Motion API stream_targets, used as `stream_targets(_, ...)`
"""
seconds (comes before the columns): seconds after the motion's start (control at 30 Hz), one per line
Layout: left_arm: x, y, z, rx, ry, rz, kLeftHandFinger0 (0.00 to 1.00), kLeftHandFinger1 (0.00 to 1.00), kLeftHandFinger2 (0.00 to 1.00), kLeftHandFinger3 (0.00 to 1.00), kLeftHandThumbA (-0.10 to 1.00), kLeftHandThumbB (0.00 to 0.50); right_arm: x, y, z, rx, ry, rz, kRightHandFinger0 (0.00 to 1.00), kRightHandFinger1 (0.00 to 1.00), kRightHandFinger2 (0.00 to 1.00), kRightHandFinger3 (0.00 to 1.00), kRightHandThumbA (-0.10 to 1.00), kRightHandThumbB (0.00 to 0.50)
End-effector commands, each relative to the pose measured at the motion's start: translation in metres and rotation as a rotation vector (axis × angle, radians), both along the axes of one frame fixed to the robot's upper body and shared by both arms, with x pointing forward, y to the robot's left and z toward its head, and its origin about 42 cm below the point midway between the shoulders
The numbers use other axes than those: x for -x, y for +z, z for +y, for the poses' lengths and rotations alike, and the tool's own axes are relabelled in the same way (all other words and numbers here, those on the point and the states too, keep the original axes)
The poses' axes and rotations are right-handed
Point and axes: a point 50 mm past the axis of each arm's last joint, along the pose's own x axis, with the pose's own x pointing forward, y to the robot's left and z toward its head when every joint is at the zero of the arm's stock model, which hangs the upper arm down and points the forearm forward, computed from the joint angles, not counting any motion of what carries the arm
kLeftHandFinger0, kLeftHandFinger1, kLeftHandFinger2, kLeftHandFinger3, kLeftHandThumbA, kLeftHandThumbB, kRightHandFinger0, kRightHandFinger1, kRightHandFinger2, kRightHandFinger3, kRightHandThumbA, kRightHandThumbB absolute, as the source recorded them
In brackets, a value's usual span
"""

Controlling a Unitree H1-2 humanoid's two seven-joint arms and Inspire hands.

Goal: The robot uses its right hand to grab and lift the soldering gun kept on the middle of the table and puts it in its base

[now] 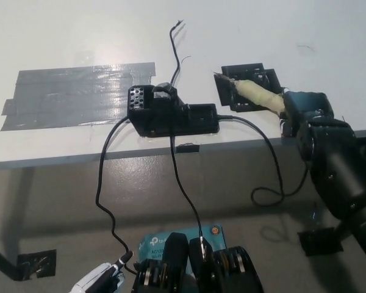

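Observation:
The soldering gun (255, 93) has a cream handle and a dark tip pointing to the picture's upper left. My black right hand (306, 113) is shut on the handle's rear end, at the table's right front edge. The gun lies low over a patch of black tape (239, 68) on the table; whether it touches the tape I cannot tell. A black soldering station box (171, 113) sits at the middle front of the table, left of the gun. Only a sliver of my white left hand (99, 279) shows at the bottom left, too little to read its fingers.
A patch of grey tape (79, 94) covers the white table (61, 30) at the left. Black cables (101, 183) hang from the station over the front edge, and another cable (273, 177) loops below my right hand. A thin wire (174, 43) lies behind the station.

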Motion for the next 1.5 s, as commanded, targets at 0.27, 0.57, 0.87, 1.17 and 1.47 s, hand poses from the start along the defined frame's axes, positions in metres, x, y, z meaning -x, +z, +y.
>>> stream_targets(0.27, -0.011, 0.013, 0.001, 0.012, -0.029, -0.036, 0.0, 0.02, 0.01, 0.0, 1.0, 0.5, 0.016, -0.06, -0.032, 0.201, -0.068, 0.216, 0.0, 0.06, 0.18, 1.0, -0.1, 0.244)
stream_targets(0.57, -0.008, 0.01, 0.004, -0.017, -0.028, -0.029, 0.0, 0.0, 0.0, 0.0, 1.0, 0.5, 0.036, -0.083, -0.033, 0.26, -0.057, 0.3, 0.0, 0.2, 0.48, 1.0, -0.09, 0.025)
stream_targets(0.87, -0.006, 0.011, 0.013, -0.015, -0.022, -0.018, 0.0, 0.0, 0.0, 0.0, 1.0, 0.5, 0.038, -0.082, -0.028, 0.005, -0.099, 0.114, 0.01, 0.31, 0.39, 1.0, 0.05, 0.0)
stream_targets(1.17, -0.004, 0.013, 0.025, -0.036, -0.01, -0.019, 0.0, 0.0, 0.0, 0.0, 1.0, 0.5, 0.043, -0.059, -0.026, -0.237, 0.068, -0.17, 0.0, 0.38, 0.61, 0.54, -0.1, 0.0)
stream_targets(1.47, 0.0, 0.009, 0.031, -0.052, -0.005, -0.018, 0.0, 0.0, 0.0, 0.0, 1.0, 0.5, 0.053, -0.053, -0.049, -0.256, 0.157, -0.261, 0.0, 0.38, 0.6, 0.18, -0.1, 0.0)
